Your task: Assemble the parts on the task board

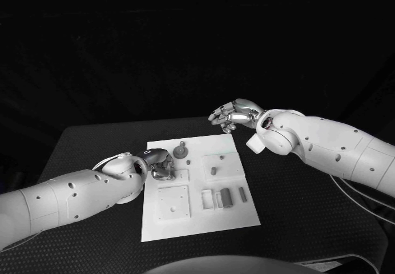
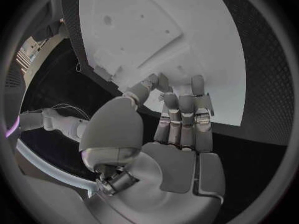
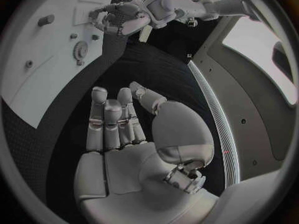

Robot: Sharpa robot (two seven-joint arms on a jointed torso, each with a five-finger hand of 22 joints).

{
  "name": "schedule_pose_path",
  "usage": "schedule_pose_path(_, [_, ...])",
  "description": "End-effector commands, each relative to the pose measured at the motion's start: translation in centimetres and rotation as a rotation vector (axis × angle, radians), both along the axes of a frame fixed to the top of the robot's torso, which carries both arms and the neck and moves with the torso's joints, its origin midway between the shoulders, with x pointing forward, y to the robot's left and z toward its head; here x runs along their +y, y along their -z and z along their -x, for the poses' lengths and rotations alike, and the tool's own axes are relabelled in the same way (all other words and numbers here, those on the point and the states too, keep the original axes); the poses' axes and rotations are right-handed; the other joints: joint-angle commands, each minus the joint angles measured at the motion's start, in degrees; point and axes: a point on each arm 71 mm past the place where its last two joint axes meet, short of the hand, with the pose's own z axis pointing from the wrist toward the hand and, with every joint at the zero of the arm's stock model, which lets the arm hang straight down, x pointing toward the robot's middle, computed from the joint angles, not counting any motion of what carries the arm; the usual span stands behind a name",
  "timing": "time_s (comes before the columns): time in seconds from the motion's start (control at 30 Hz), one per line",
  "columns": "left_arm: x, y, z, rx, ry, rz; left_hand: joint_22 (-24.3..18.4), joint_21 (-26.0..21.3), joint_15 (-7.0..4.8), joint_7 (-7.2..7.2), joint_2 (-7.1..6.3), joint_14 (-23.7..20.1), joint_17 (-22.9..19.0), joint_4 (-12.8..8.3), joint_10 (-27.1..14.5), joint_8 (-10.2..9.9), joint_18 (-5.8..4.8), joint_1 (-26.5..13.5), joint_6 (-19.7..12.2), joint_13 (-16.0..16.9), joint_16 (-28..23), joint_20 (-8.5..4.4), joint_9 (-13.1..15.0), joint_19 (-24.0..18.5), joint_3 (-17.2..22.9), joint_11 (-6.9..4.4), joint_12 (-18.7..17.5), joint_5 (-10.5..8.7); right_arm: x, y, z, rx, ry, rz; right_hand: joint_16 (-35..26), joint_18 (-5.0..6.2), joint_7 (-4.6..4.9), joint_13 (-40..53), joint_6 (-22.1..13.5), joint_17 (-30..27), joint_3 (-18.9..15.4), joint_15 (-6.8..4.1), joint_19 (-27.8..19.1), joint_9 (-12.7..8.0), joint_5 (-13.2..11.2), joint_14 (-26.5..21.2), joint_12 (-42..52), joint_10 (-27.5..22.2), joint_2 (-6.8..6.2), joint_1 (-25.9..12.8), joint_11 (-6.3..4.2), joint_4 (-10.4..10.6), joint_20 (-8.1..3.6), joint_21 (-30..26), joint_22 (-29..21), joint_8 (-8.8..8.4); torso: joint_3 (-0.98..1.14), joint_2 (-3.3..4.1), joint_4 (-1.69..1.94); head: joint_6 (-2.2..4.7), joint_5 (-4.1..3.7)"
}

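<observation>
Found the task board [image 1: 233, 214] lying flat in the middle of the black table [image 1: 91, 142], long side running away from the robot. Spotted the left hand [image 1: 158, 166] down at the board's left edge, fingertips curled in over the white surface, just beside a small gear [image 1: 180, 152] sitting toward the far-left part of the board. Honestly couldn't tell whether anything was pinched in there: thumb and fingers close together in the left wrist view, gap between them hidden. Saw the right hand [image 1: 234, 114] up past the board's far right corner, over the table, well apart from the parts. Nothing held there: fingers laid side by side and fairly straight in its own wrist view, thumb off to one side, palm bare. Also noticed a short peg [image 1: 213, 170] standing in a raised square around mid-board and a slim bar [image 1: 243, 194] lying flat nearer the right edge, neither touched by a hand.
</observation>
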Motion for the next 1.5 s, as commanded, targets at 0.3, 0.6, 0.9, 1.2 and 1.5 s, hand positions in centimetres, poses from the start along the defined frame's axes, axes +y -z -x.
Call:
schedule_pose_path(0.3, [-0.5,0.0,0.0,0.0,0.009,-0.003,0.9,-0.3,-0.41,0.69,0.75,0.2,-0.1,0.1,0.5,0.3,-0.84,-0.1,1.1,-0.1,-0.3,0.04,0.1,0.4,0.3,-0.13,-0.4,0.13,0.2,-0.1,0.1,-0.002,-0.015,-0.008,-0.2,0.72,0.34,-0.1,0.0,-0.1,-0.2,-0.39,0.4,-0.1,0.2,0.1,0.4,0.1,0.12,-0.7,-0.09,0.0,-0.01,-0.3,0.7,-0.21,0.04,0.0,-0.03,0.04,0.04])
schedule_pose_path(0.6, [-0.9,0.1,0.1,0.005,0.025,-0.031,0.9,-0.3,-0.42,0.67,0.77,0.2,-0.1,0.0,0.5,0.3,-0.84,0.0,1.1,-0.1,-0.3,0.03,0.1,0.4,0.3,-0.15,-0.4,0.13,0.1,0.0,0.1,-0.002,-0.014,-0.007,-0.2,0.72,0.34,-0.1,0.0,-0.1,-0.2,-0.39,0.4,-0.1,0.2,0.1,0.4,0.1,0.11,-0.7,-0.09,0.0,-0.01,-0.3,0.7,-0.21,0.04,0.01,-0.03,-0.1,0.08])
schedule_pose_path(0.9, [-1.2,0.2,0.2,0.017,0.033,-0.04,0.9,-0.3,-0.43,0.65,0.74,0.2,-0.1,-0.1,0.5,0.3,-0.84,0.0,1.2,-0.1,-0.3,0.02,0.1,0.4,0.3,-0.17,-0.4,0.12,0.1,0.0,0.1,-0.002,-0.014,-0.007,-0.2,0.72,0.33,-0.1,0.0,-0.1,-0.2,-0.39,0.4,-0.1,0.2,0.1,0.4,0.1,0.1,-0.7,-0.1,0.0,-0.01,-0.3,0.7,-0.22,0.01,0.02,-0.01,-0.15,0.01])
schedule_pose_path(1.2, [-1.4,0.1,0.2,0.005,0.037,-0.041,0.9,-0.3,-0.53,0.44,0.38,0.3,-0.1,-0.3,0.6,0.7,-0.84,0.0,1.8,-0.1,-0.4,0.03,0.4,0.5,0.1,-0.36,-0.5,-0.27,0.1,0.0,0.1,-0.002,-0.015,-0.007,-0.2,0.72,0.33,-0.2,0.0,-0.1,-0.2,-0.4,0.4,-0.1,0.2,0.1,0.4,0.1,0.09,-0.8,-0.1,0.0,-0.01,-0.4,0.7,-0.22,0.0,0.0,0.01,-0.18,-0.01])
schedule_pose_path(1.5, [-1.2,0.1,0.2,0.001,0.03,-0.047,0.9,-0.3,-0.9,-0.24,-0.5,0.6,-0.1,-0.3,0.9,1.9,-0.84,0.1,3.1,-0.1,-0.4,-0.07,1.5,0.7,0.0,-0.97,-0.7,-1.25,0.0,0.0,0.1,-0.002,-0.015,-0.007,-0.2,0.72,0.33,-0.2,0.0,-0.1,-0.2,-0.4,0.4,-0.1,0.2,0.1,0.4,0.1,0.09,-0.8,-0.1,0.0,-0.01,-0.4,0.7,-0.23,0.0,0.0,0.01,-0.2,-0.01])
